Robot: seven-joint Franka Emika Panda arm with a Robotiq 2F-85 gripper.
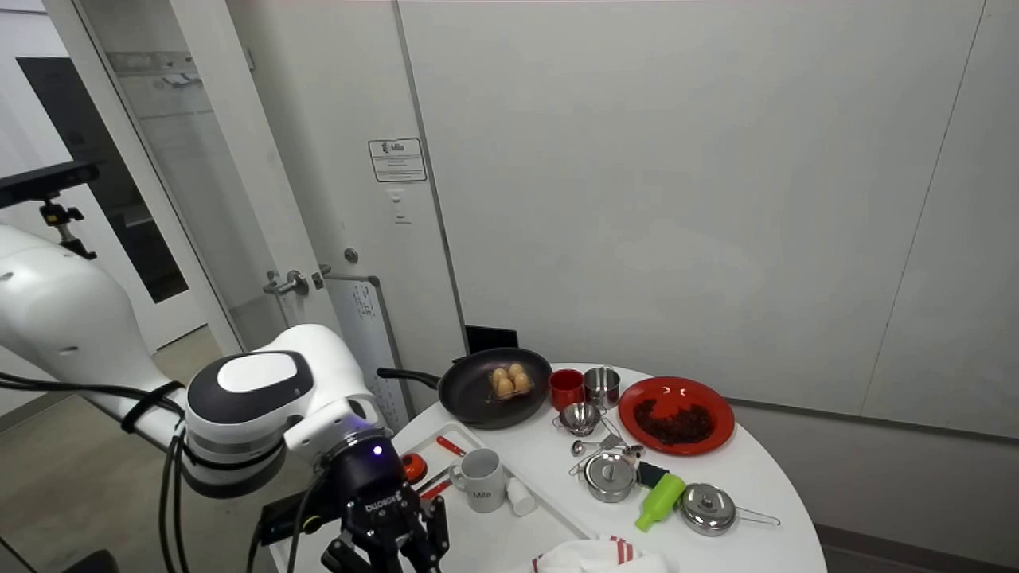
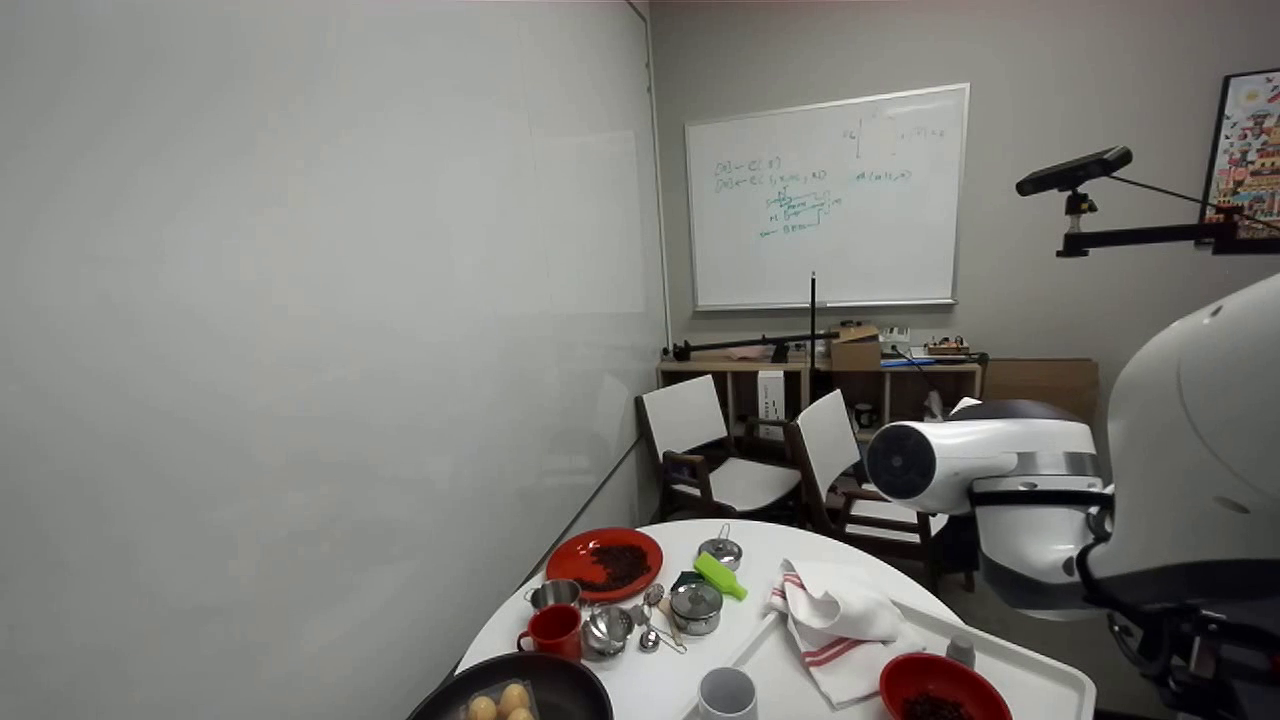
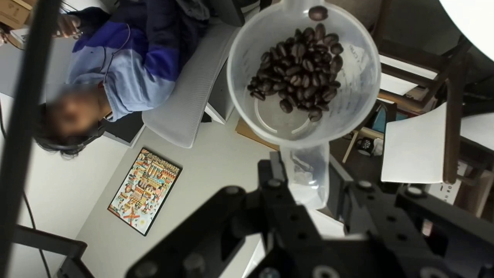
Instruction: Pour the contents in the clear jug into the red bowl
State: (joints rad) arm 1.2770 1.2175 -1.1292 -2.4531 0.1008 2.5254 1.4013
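The clear jug (image 3: 357,98) fills the top of the wrist view, its mouth facing the camera, with dark coffee beans inside. My gripper (image 3: 307,173) is shut on its handle. In an exterior view the gripper (image 1: 394,545) is at the bottom edge, beside the tray; the jug does not show in either exterior view. The wide, shallow red bowl (image 1: 720,414) sits at the table's far edge with dark beans in it; it also shows in an exterior view (image 2: 572,552). A smaller, deeper red bowl (image 2: 905,672) with beans stands on the tray, cut off by the frame.
A white tray (image 1: 549,517) holds a grey mug (image 1: 484,480) and utensils. A striped cloth (image 2: 835,615), black pan (image 1: 470,406) with eggs, metal pots (image 1: 610,476), a red cup (image 1: 567,388) and green bottle (image 1: 661,503) crowd the table. A person (image 3: 127,77) sits nearby.
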